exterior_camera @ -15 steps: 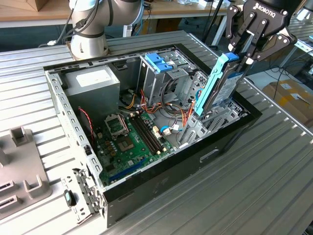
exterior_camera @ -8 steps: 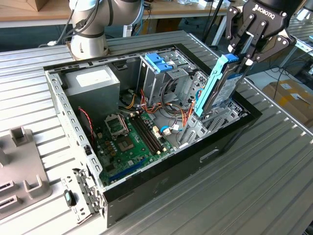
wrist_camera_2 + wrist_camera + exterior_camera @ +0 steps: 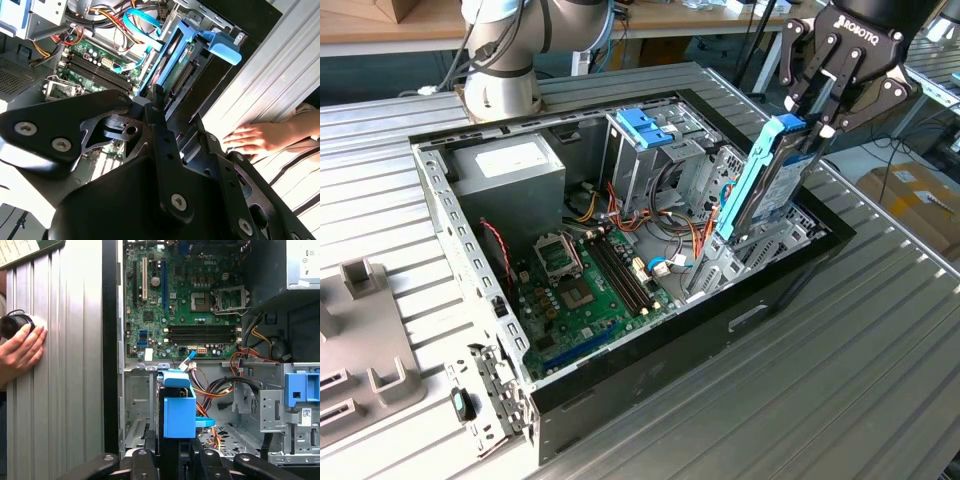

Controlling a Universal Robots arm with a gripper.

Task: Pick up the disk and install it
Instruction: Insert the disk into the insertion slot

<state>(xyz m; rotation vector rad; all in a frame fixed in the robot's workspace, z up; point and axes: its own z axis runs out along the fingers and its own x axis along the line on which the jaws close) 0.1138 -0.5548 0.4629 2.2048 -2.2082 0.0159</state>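
Closest in both wrist views is the black claw (image 3: 172, 462), its fingers clamped on the upper end of the disk (image 3: 767, 185).

Beneath everything lies the ribbed aluminium surface (image 3: 880, 350). On it an open desktop computer case (image 3: 620, 400) lies on its side. Inside are the grey power supply (image 3: 510, 165), the green motherboard (image 3: 582, 285), and a metal drive cage topped by a blue bracket (image 3: 645, 125). A person's hand (image 3: 255, 137) rests on a black round object at the edge of the surface, well away from the case wall.

The disk, a silver-grey drive in its light-blue carrier, stands steeply tilted at the case's corner on the exterior view's right. Its lower end is down among the metal guides of the bay, while its upper end rises above the case rim in the claw's grip. Orange and blue cables (image 3: 220, 390) run near the bay.

I judge the pickup done and the install under way, with the disk not yet seated. Seating it calls for keeping the carrier square to the guides and clear of those cables.
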